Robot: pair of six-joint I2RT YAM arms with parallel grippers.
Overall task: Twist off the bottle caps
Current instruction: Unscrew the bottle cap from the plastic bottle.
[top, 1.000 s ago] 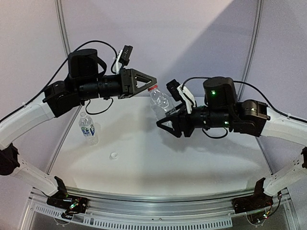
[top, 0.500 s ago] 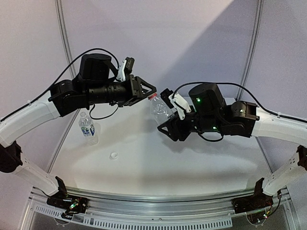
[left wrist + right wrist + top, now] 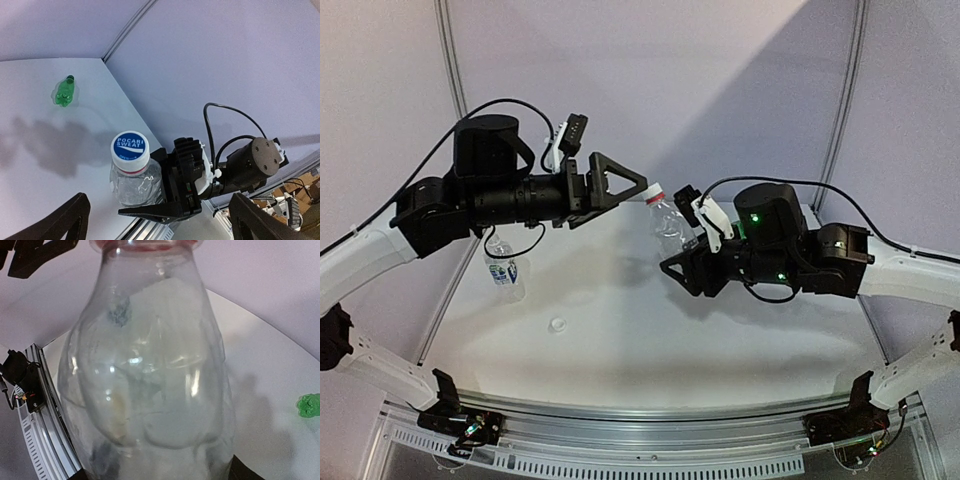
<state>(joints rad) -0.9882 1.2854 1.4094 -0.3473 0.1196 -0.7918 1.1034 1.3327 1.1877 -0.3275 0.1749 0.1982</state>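
Observation:
My right gripper (image 3: 672, 252) is shut on a clear unlabelled bottle (image 3: 672, 226), holding it tilted above the table. Its white cap (image 3: 653, 193), blue-topped (image 3: 129, 145) in the left wrist view, sits on the neck above a red ring. My left gripper (image 3: 638, 189) hangs open just left of that cap, its fingers (image 3: 60, 222) spread wide on either side and touching nothing. The held bottle (image 3: 150, 370) fills the right wrist view. A labelled clear bottle (image 3: 503, 268) stands at the table's left. A green bottle (image 3: 64, 92) lies far off on the table.
A loose white cap (image 3: 557, 325) lies on the table in front of the labelled bottle. The green bottle (image 3: 310, 405) shows at the right edge of the right wrist view. Purple walls enclose the table on the far sides.
My left gripper, shut on the cap a second ago, has opened wide and let it go. The right arm has shifted slightly right with the bottle.

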